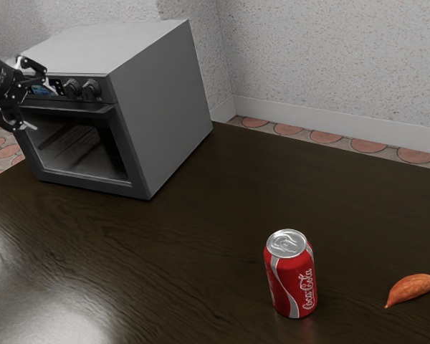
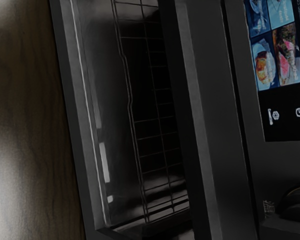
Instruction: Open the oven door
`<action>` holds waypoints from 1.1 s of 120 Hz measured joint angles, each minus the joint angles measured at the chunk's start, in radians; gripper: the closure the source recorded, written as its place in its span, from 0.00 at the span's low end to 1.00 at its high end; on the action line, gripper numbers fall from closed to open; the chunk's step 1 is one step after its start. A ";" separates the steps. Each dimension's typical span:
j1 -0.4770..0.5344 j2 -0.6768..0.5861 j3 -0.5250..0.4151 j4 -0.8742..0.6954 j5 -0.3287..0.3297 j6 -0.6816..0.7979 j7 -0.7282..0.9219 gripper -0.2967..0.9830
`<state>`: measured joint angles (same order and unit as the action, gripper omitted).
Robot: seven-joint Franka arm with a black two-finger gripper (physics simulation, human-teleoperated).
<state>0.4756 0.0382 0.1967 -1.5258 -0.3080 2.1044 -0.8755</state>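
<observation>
At the exterior view's left edge, my black gripper (image 1: pixel 43 107) stands open in front of the oven's upper front, one fingertip higher and one lower, with the handle bar's height between them. The grey oven (image 1: pixel 161 100) has a dark-framed glass door (image 1: pixel 86 150), which looks shut. A dark handle bar (image 1: pixel 93 110) runs along the door's top, below the knobs. In the wrist view the handle bar (image 2: pixel 197 120) crosses between the door's glass (image 2: pixel 102 100) and the control panel (image 2: pixel 285 155). Whether a fingertip touches the bar cannot be told.
A red cola can (image 1: pixel 292 279) stands upright on the dark wooden table (image 1: pixel 172 265), well apart from the oven. An orange sweet potato (image 1: pixel 413 288) lies near the exterior view's right edge. A speckled wall (image 1: pixel 330 57) rises behind the table.
</observation>
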 joint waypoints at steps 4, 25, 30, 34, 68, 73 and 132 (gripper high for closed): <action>0.001 0.009 0.001 0.006 -0.007 0.004 -0.006 0.23; 0.029 0.058 0.000 0.043 -0.032 0.016 -0.035 0.23; 0.031 0.068 0.000 0.051 -0.039 0.018 -0.041 0.23; 0.030 0.075 0.000 0.058 -0.043 0.020 -0.048 0.23; 0.034 0.118 0.000 0.070 -0.064 0.029 -0.094 0.23; 0.034 0.122 0.000 0.070 -0.067 0.030 -0.099 0.23; 0.045 0.193 -0.001 0.071 -0.085 0.057 -0.138 0.23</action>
<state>0.5201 0.2315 0.1959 -1.4545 -0.3933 2.1613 -1.0131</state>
